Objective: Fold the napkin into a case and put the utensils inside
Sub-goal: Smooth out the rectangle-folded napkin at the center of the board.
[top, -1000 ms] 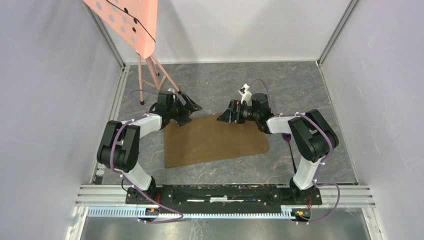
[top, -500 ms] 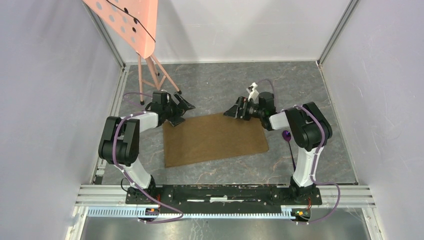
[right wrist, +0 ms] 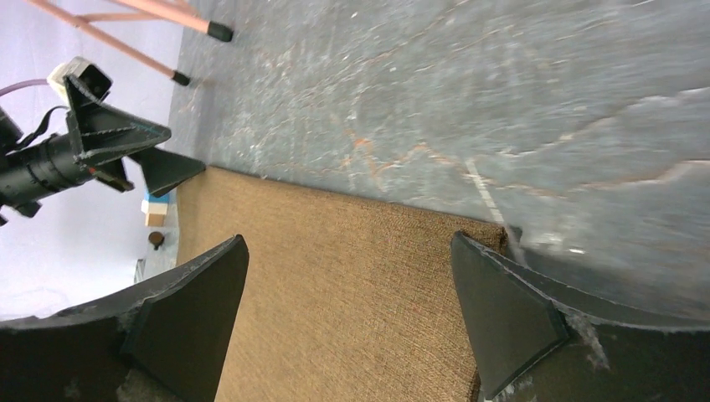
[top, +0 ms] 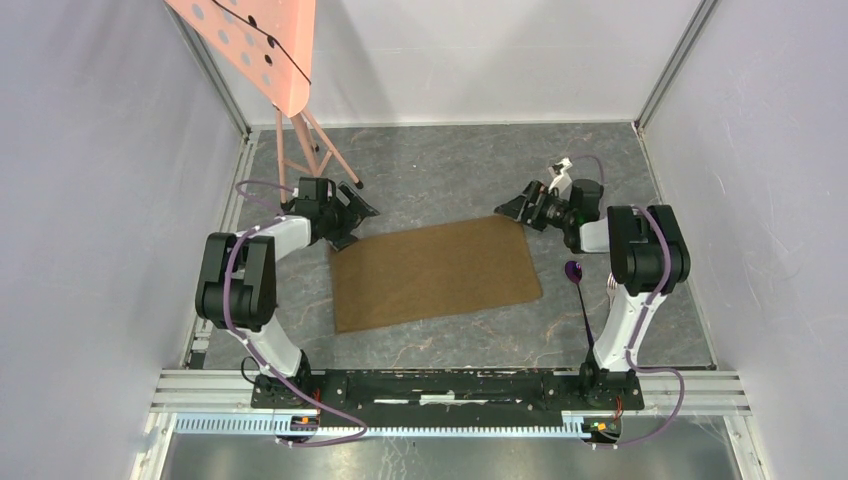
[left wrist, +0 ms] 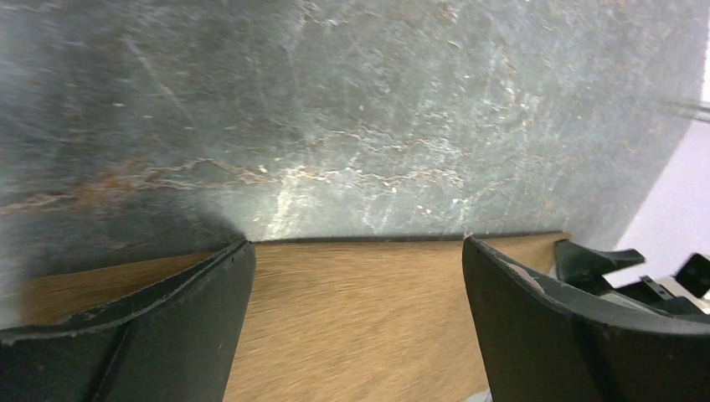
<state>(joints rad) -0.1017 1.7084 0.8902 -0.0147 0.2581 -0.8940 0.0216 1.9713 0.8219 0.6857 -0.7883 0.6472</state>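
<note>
The tan-brown napkin (top: 435,272) lies flat and unfolded on the grey table. My left gripper (top: 358,228) hovers open at its far left corner. In the left wrist view the napkin (left wrist: 352,327) fills the gap between the left gripper's (left wrist: 356,244) fingers, with its far edge level with the tips. At the far right corner my right gripper (top: 512,208) stands open, and the right wrist view shows the napkin (right wrist: 335,301) under the open right gripper (right wrist: 347,243). The utensils lie right of the napkin: a purple-ended one (top: 575,271) and a pale one (top: 612,287) partly hidden by the right arm.
A pink perforated board (top: 255,50) on thin legs (top: 300,150) stands at the back left. Grey walls close in the table on three sides. A metal rail (top: 450,385) runs along the near edge. A small blue-and-wood block (right wrist: 156,209) sits beyond the napkin's left side.
Both grippers have moved outward along the napkin's far edge, the left one leftward and the right one rightward to the corners. The napkin's far right corner still lies in about the same place.
</note>
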